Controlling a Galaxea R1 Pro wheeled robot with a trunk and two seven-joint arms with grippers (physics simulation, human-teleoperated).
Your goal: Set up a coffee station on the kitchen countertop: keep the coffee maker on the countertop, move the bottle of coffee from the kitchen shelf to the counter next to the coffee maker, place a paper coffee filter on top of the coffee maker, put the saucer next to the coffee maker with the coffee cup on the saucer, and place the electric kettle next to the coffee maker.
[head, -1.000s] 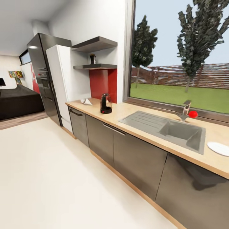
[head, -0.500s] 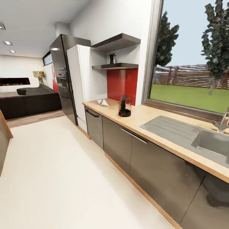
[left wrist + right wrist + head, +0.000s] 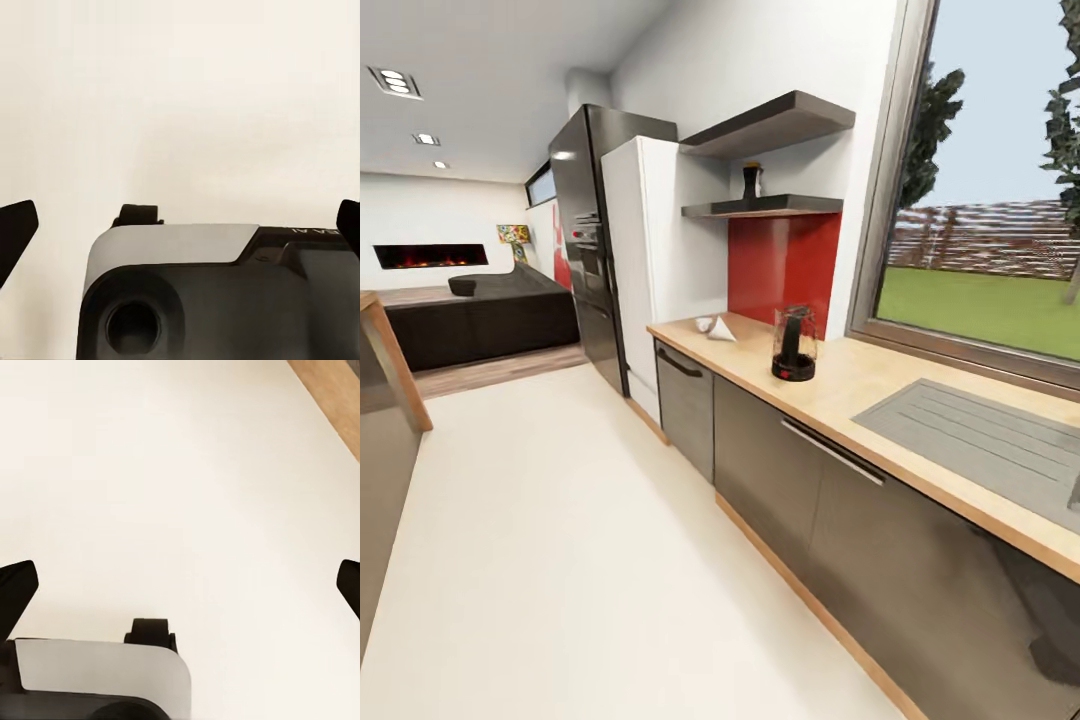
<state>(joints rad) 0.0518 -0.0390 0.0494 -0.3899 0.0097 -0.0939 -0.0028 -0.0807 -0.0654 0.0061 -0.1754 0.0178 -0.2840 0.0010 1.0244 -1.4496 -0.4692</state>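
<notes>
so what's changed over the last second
Only the camera has moved: the head view has swung left along the countertop, so the tap and white plate have left the picture and the fireplace room has come in. The kettle, the filter and the bottle on the shelf stayed put. Both grippers stayed open over bare floor.

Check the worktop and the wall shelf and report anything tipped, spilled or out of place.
Nothing looks spilled or damaged. The kettle stands upright on the worktop. The paper filter lies on its side near the worktop's far end, beside a small white cup. The coffee jar stands upright on the shelf.
</notes>
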